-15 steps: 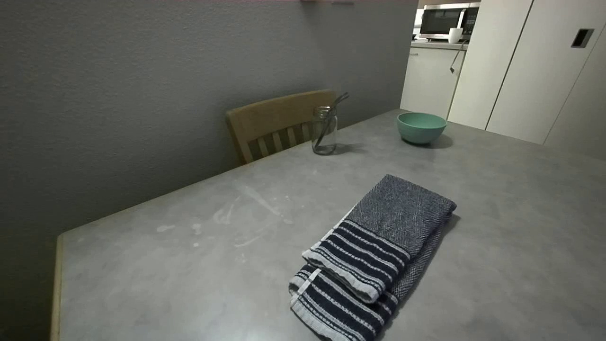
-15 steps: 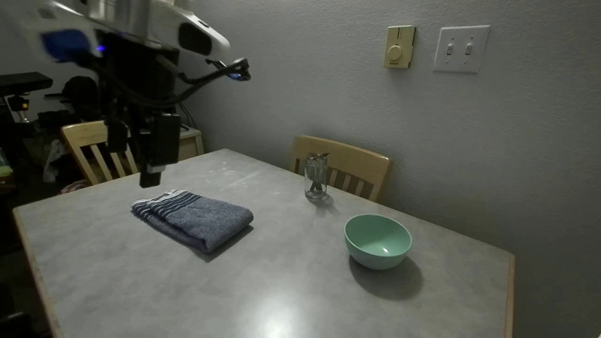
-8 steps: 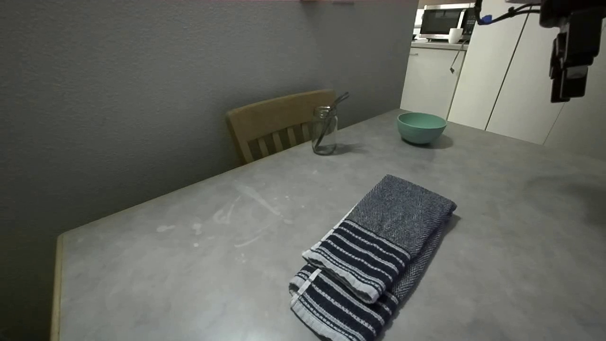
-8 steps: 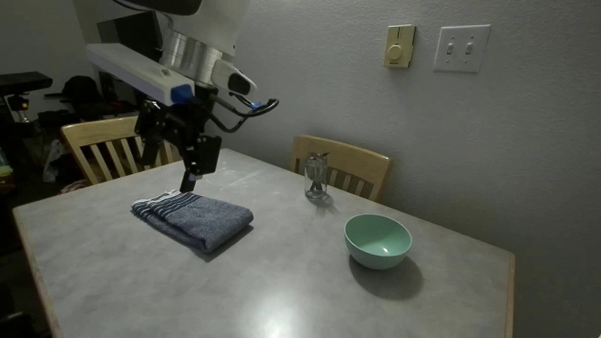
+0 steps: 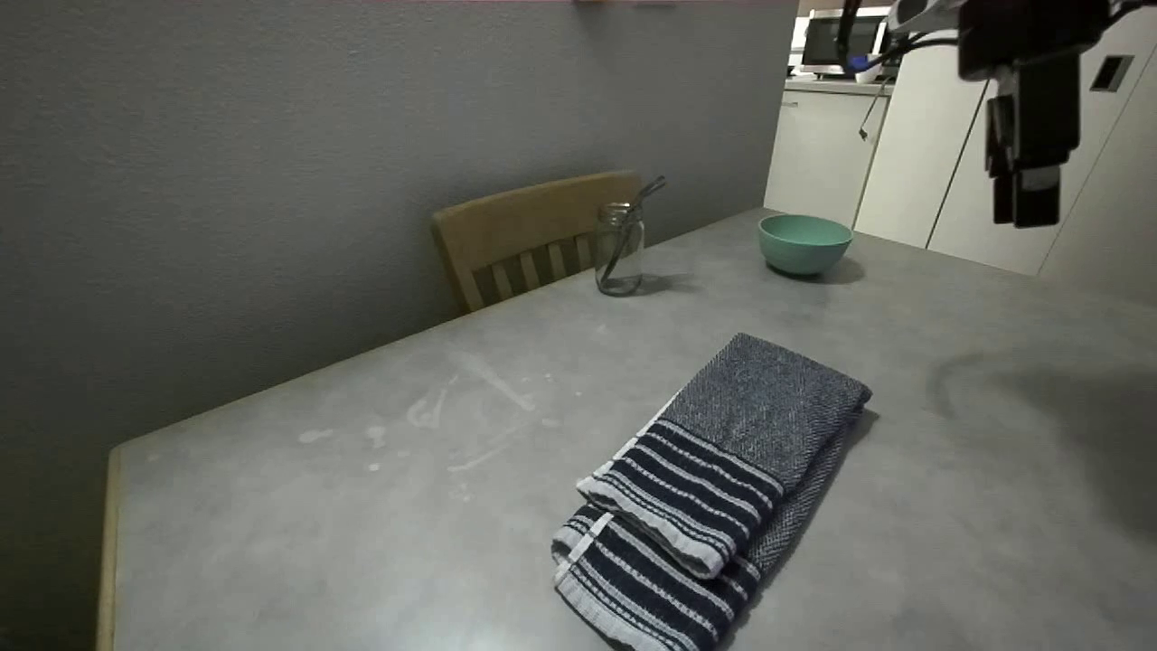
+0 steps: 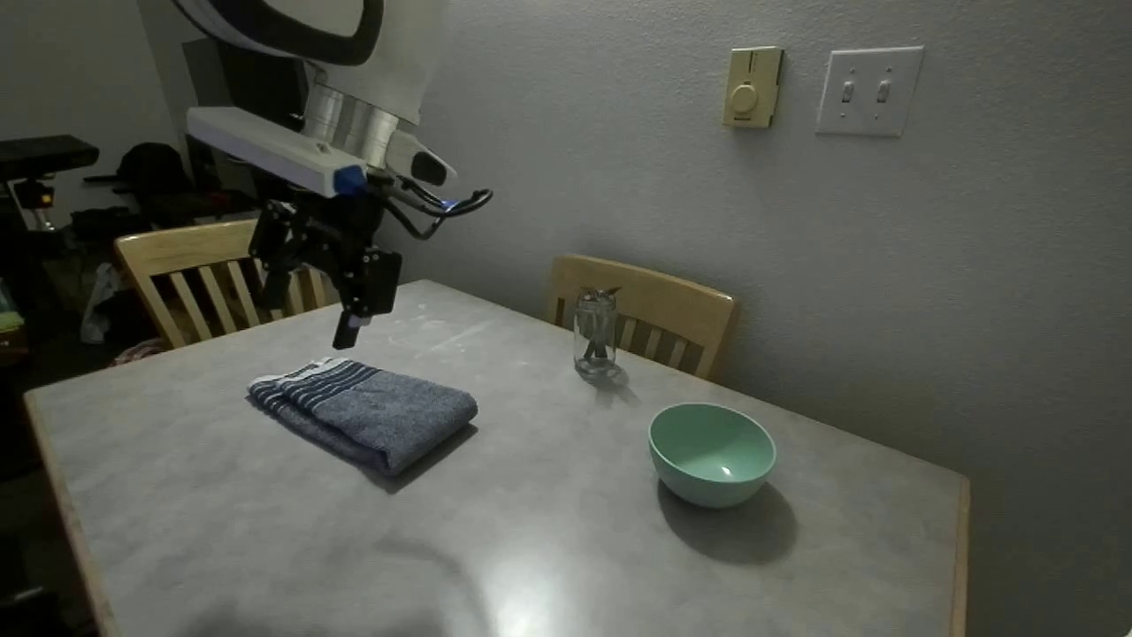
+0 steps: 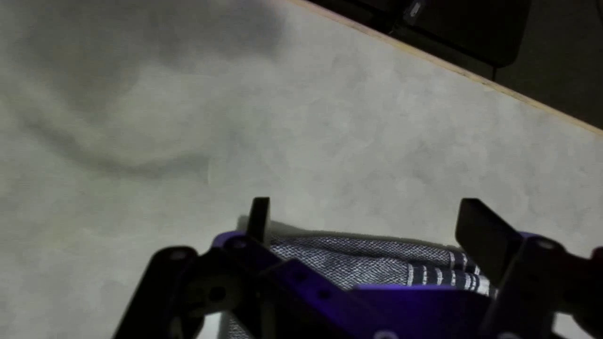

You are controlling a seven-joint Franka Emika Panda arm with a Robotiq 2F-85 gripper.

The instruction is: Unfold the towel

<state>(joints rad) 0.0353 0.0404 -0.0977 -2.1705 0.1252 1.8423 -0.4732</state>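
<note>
Grey counter (image 5: 362,542), folded towel (image 5: 719,493) on a slant, claw (image 7: 366,214) wide and empty

See counter first: wood-edged, mottled top, in both exterior views. Then arm (image 6: 380,84): white, black at the end, in from the top in an exterior view, bent at the wrist, pointing down with a slight lean, raised off the counter. Next, wooden chairs (image 6: 663,292) beside the counter edges.

Log towel as lying flat on the counter, folded over, with layers stepped at one end. Long axis on the diagonal in both exterior views: striped ends (image 5: 682,511) toward the bottom in an exterior view, plain folded end (image 6: 433,425) toward the lower right in an exterior view. In wrist view, axis roughly side to side, stripes at right, partly hidden.

Mark claw as spread wide, holding nothing, above the counter, apart from the towel, with fingertips (image 5: 1039,206) pointed down. Then mint bowl (image 6: 707,487), upright on the counter, well apart from the towel. Last, glass jar (image 6: 594,341) near the counter's chair side, upright, with thin utensils (image 5: 649,188) leaning inside.
</note>
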